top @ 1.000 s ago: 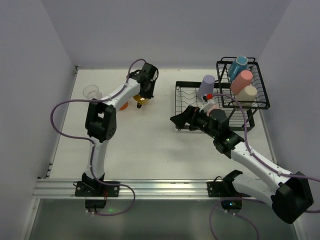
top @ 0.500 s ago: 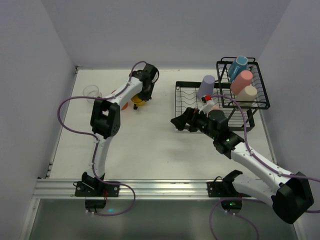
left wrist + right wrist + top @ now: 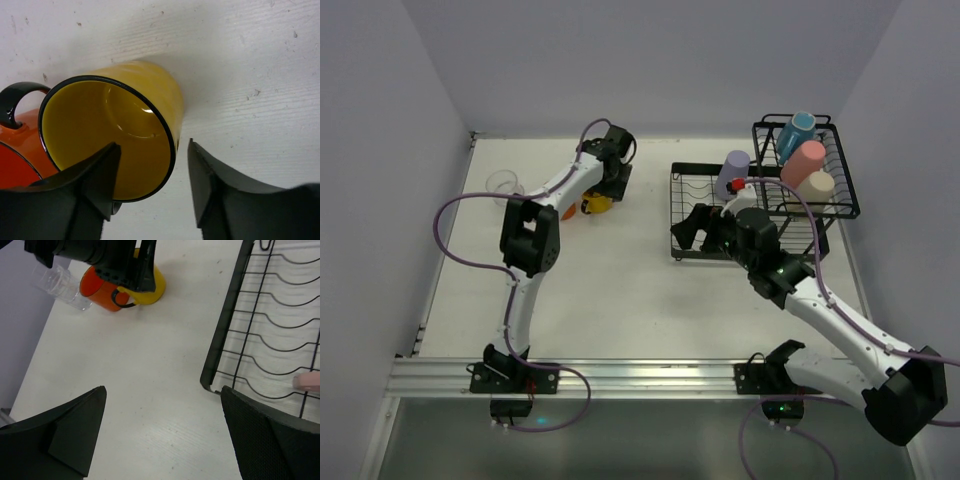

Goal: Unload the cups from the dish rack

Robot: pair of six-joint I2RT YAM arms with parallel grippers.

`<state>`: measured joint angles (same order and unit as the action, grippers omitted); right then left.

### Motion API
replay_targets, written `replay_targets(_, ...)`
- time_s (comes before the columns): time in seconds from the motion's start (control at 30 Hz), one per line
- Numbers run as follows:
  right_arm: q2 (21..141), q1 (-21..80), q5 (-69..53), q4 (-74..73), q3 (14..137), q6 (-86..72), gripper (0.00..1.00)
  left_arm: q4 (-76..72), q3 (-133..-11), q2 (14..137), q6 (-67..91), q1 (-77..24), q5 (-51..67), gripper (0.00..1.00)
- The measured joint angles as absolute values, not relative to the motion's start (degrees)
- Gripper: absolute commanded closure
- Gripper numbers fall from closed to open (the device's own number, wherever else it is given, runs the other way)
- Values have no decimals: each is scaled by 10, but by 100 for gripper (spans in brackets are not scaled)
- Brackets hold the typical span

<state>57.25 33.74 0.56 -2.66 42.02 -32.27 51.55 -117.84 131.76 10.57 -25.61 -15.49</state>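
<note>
Left end effector has opened, yellow mug released nr orange mug.

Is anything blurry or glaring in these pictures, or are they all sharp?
Left wrist view: a bright glint inside the yellow mug, otherwise sharp. Right wrist view: the near jaws are dark and soft-edged, the clear glass hazy. Top view: even light, only faint shadows.
</note>
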Motion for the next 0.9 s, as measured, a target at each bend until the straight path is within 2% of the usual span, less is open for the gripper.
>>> replay_targets(0.03,575,337,15,-36,429,-315,1,515,-1178,1317,106,-256,-156,13)
replay_targets(0.1,582,337,37,-50,443,-303,1,514,-1176,1314,107,-256,-157,0)
replay_targets(0.23,598,338,80,-86,462,-283,1,499,-1147,1276,111,-255,-146,0)
replay_targets(0.37,618,340,127,-118,480,-269,1,449,-1090,1184,126,-255,-100,0)
replay_targets(0.73,712,349,298,-203,562,-235,1,187,-763,685,206,-268,108,0)
replay_targets(0.9,752,350,378,-234,567,-246,1,164,-651,549,210,-268,141,0)
